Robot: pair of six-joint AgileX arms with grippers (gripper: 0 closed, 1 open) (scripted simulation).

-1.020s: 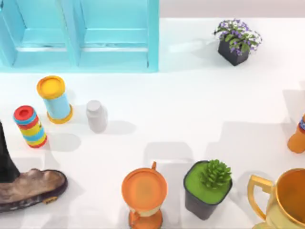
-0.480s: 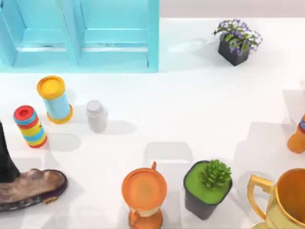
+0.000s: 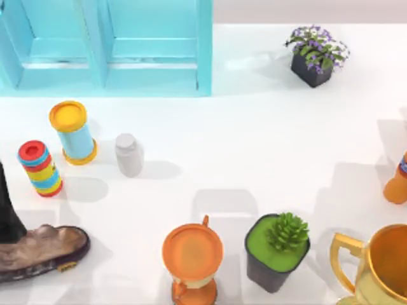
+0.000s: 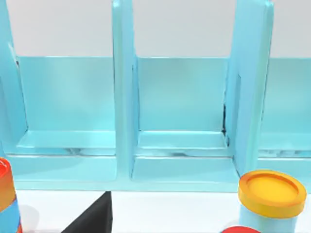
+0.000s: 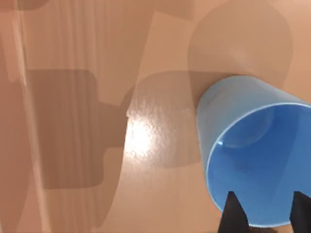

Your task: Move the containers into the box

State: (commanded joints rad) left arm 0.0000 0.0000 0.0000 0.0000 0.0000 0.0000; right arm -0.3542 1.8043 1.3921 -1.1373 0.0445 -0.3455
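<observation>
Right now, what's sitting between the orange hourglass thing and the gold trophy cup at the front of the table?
In the top view, a potted green succulent in a dark square pot stands between the orange hourglass-shaped thing and the gold trophy cup.

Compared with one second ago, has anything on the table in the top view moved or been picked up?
Nothing visibly changed in the top view. The light blue partitioned box, the yellow-lidded blue canister, the small grey bottle, the green succulent in its dark pot and the large gold handled trophy cup stand where they stood.
</observation>
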